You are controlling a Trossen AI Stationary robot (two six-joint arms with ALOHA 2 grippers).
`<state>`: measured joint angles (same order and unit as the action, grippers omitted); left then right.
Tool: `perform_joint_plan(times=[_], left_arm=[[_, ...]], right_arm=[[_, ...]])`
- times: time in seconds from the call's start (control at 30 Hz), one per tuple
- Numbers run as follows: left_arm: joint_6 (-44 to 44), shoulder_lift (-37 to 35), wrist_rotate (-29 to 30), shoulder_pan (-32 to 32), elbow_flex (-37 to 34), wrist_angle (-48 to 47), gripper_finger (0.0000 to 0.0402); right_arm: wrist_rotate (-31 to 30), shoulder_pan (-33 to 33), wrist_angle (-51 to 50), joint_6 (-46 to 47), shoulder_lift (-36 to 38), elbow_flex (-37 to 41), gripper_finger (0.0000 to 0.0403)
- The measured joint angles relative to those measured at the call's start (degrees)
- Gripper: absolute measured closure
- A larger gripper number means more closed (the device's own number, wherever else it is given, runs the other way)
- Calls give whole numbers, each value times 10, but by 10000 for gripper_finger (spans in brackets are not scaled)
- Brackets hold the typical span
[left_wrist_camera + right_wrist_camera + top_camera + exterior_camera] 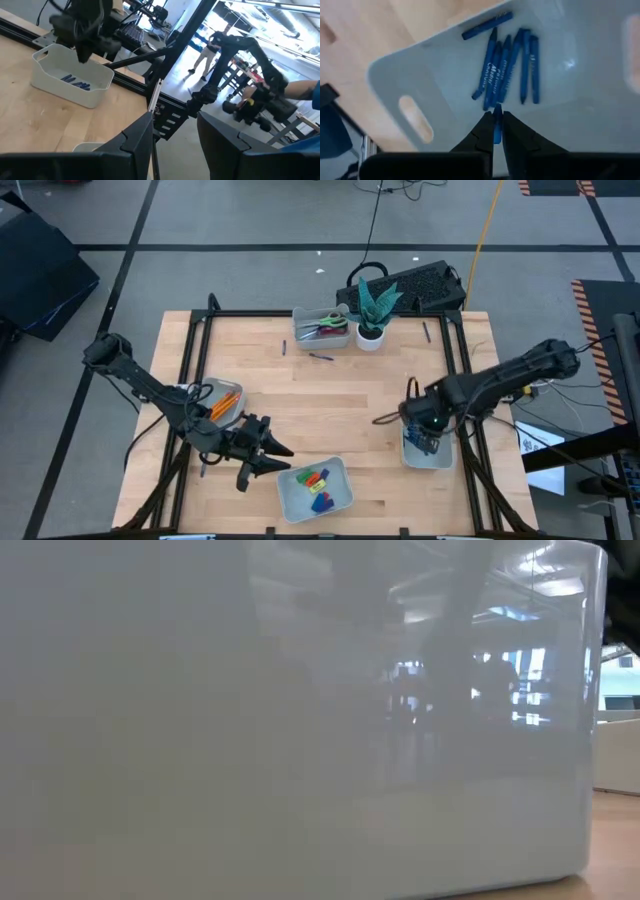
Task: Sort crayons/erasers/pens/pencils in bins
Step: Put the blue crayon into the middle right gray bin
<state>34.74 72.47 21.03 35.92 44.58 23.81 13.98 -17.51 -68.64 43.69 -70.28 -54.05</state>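
The right claw (496, 122) is hanging over the right-hand bin (445, 70), pinching a blue crayon (497, 131); the left claw (262, 454) is idling spread. A couple of pens (320, 356) are still lying loose on the far surface (330, 405).

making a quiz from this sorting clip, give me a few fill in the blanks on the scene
1. The right gripper is shut on a ____.
2. It hangs over the bin that holds blue ____.
3. The left gripper hangs beside the bin holding the ____.
4. The plant pot stands beside the bin with the ____.

Missing words: crayon; crayons; erasers; scissors
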Motion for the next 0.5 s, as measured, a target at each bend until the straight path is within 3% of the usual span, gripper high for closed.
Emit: perform_joint_plan(times=[0.13, 0.27, 0.4, 0.5], left_arm=[[0, 0, 0, 0, 0, 0, 245], [0, 0, 0, 0, 0, 0, 245], [0, 0, 0, 0, 0, 0, 245], [0, 0, 0, 0, 0, 0, 245]], right_arm=[[1, -14, 72, 35, 0, 72, 375], [22, -5, 84, 26, 0, 107, 328], [30, 10, 50, -4, 17, 87, 267], [-4, 26, -4, -20, 42, 42, 226]])
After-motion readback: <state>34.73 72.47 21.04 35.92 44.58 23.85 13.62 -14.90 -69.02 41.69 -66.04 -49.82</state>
